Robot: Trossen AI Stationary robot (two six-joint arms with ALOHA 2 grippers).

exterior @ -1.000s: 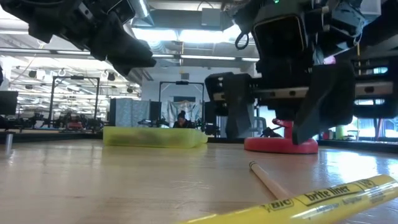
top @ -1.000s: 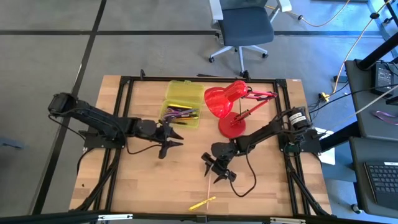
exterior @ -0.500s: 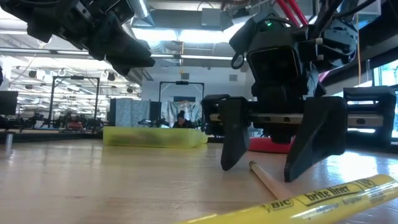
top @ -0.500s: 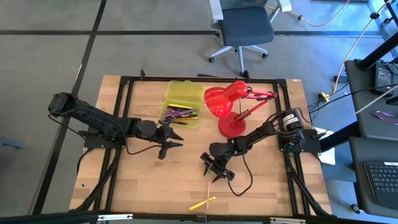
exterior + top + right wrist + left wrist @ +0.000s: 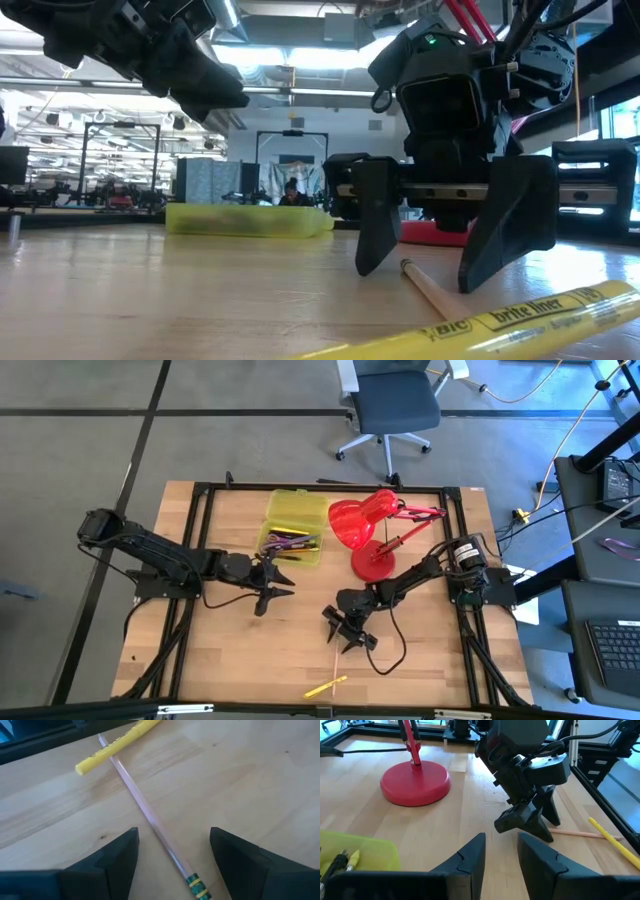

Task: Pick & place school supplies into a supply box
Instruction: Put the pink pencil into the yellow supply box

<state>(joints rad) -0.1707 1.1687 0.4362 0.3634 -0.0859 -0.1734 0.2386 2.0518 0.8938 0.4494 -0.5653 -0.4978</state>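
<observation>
wooden table [image 5: 230, 640]: box [image 5: 296, 525], lamp [image 5: 372, 563], pencil [image 5: 150, 815], highlighter [image 5: 326, 686]

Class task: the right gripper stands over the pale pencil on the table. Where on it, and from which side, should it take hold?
Grip the pencil on its bare shaft, coming straight down. It lies flat, and the open right gripper already straddles it, one finger each side, clear of the yellow highlighter.

The high camera looked straight down on the whole table [image 5: 230, 650], while the low one sat at tabletop level, facing the room. Both wrist cameras peered close past their own fingers, and all four views shared the pale pencil [image 5: 145, 807] beside the yellow highlighter [image 5: 480, 325].
</observation>
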